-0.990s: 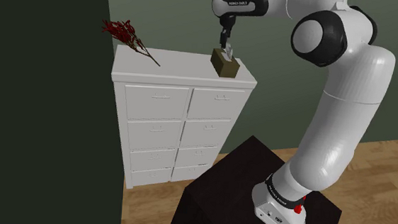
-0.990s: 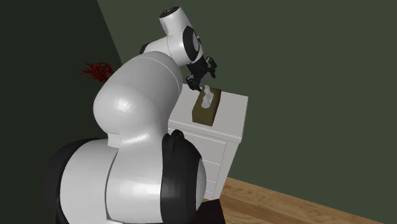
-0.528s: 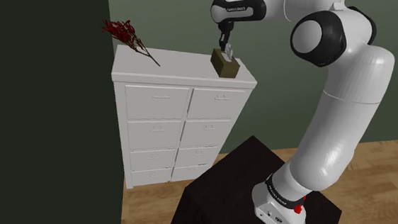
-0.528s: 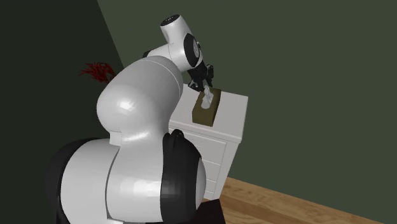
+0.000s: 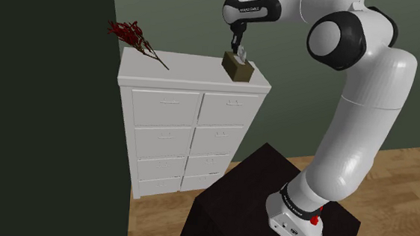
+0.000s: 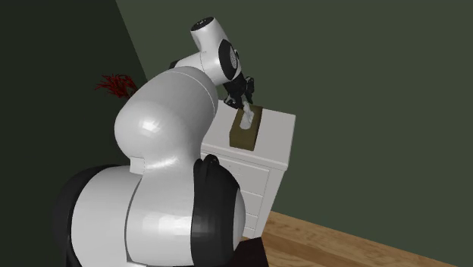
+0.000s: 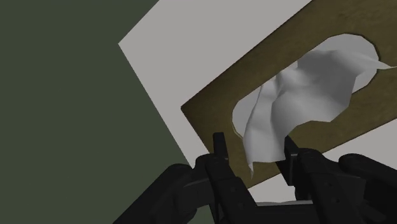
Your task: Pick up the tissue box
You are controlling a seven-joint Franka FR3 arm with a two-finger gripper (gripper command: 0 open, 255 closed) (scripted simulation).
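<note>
Here, gripper (image 7: 254, 141) spread — astride the white tissue (image 7: 299, 95), olive-brown tissue box (image 7: 210, 118) on white dresser (image 5: 196, 70).

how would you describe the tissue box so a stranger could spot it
Find the white chest of drawers against the green wall. On its top, under the black gripper, sits an olive-brown box. A white tissue pokes from it, unlike the red twigs at the other corner.

White Franka arm with dark joints (image 5: 365, 123) stands upright, elbow bent, forearm reaching toward shoulder view's left. All-black two-finger gripper (image 5: 237, 49) points down, fingers (image 7: 220, 151) apart.
</note>
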